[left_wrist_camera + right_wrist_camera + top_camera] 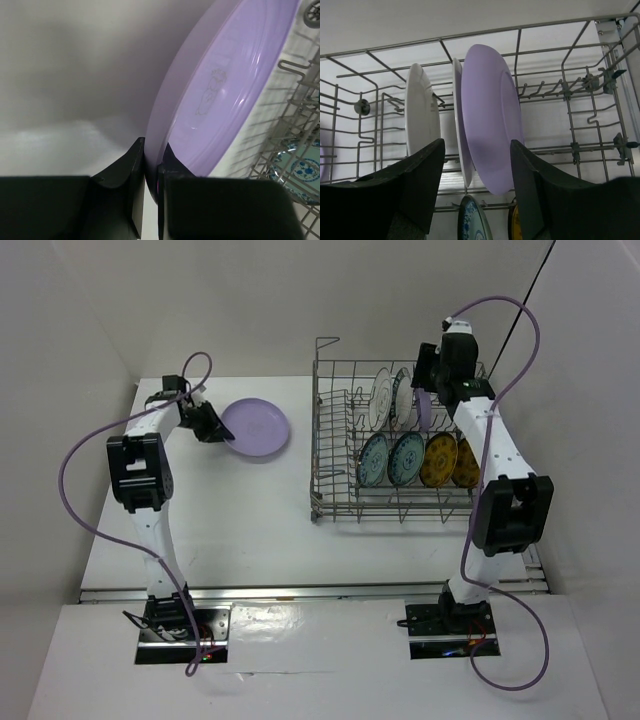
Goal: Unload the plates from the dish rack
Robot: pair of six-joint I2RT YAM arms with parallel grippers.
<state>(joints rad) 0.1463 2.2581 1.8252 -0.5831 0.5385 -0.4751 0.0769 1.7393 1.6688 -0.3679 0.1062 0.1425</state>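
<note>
left of the grey metal wire dish rack (pixel 318 430) the left fingers (pixel 131 167) pinch the rim of a round plain lavender plate (pixel 258 427) at the white tabletop (pixel 250 530), seemingly due for release; the right fingers (pixel 422 172), spread, face a second lavender plate (pixel 490 130) standing inside it, needing closure.

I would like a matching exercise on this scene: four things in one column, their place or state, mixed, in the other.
1 left gripper
2 right gripper
3 teal plates
4 white plates

a back row of the dish rack
b open, facing the racked lavender plate
c shut on the unloaded lavender plate
d front row, left end

Pairs: 1-c, 2-b, 3-d, 4-a
</note>
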